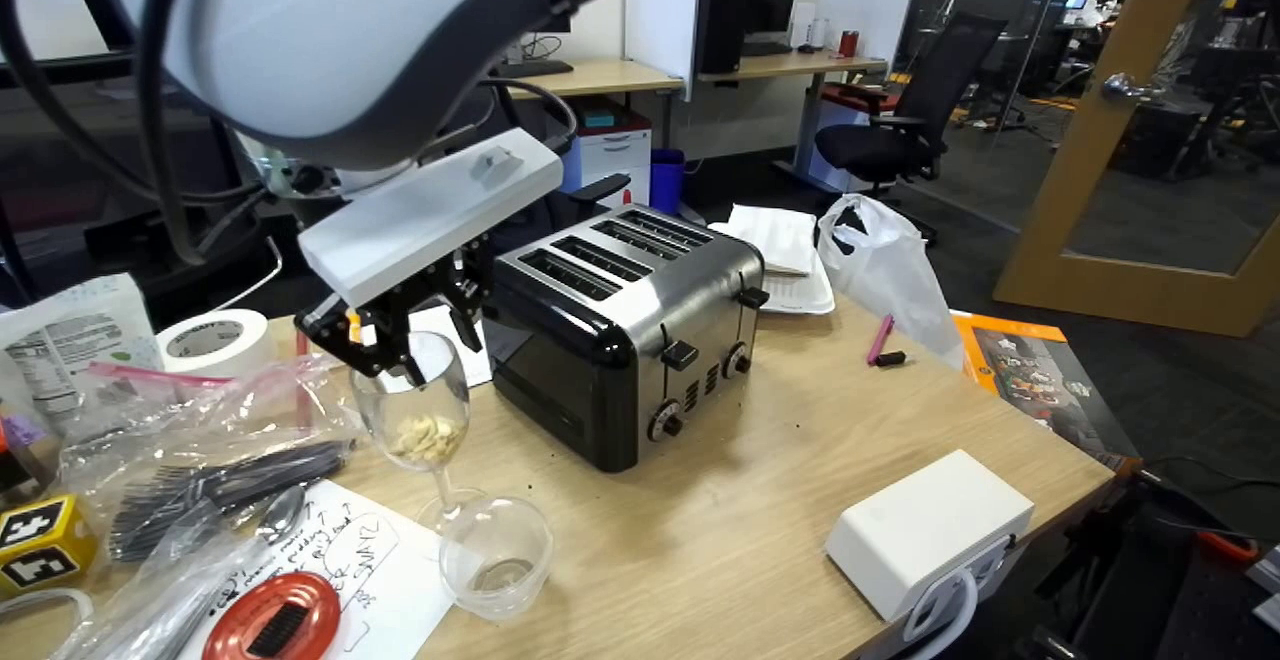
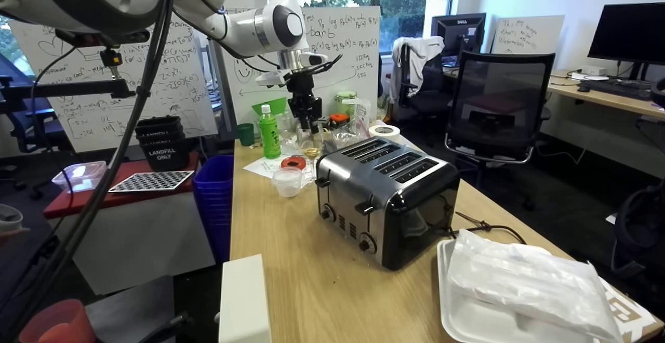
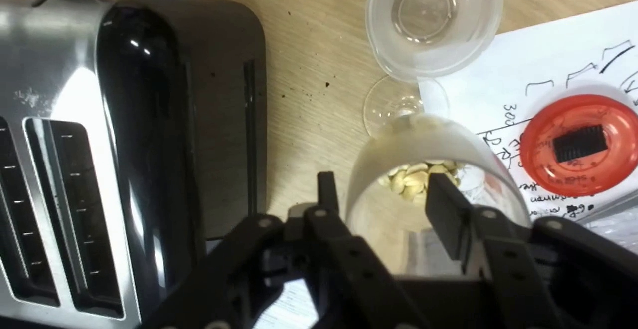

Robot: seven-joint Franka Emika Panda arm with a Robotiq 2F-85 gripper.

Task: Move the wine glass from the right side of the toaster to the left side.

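Wine glass (image 1: 427,430), clear and stemmed, its rounded bowl holding pale yellowish pieces (image 3: 413,182), stands on the wooden table (image 1: 760,510). At its rim the black two-fingered gripper (image 3: 384,194) points down, fingers spread, one over the bowl's mouth, the other outside. The boxy silver-and-black toaster (image 1: 635,335) sits at the glass's two o'clock in an exterior view. In an exterior view, the white arm (image 2: 247,34) reaches in from ten o'clock, wrist bent downward.

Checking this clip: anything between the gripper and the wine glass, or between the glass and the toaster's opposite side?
Nothing visible separates the gripper from the wine glass; its jaws stand open right at it. The toaster itself stands between the glass and that opposite side, so the carry would likely go over or around it.
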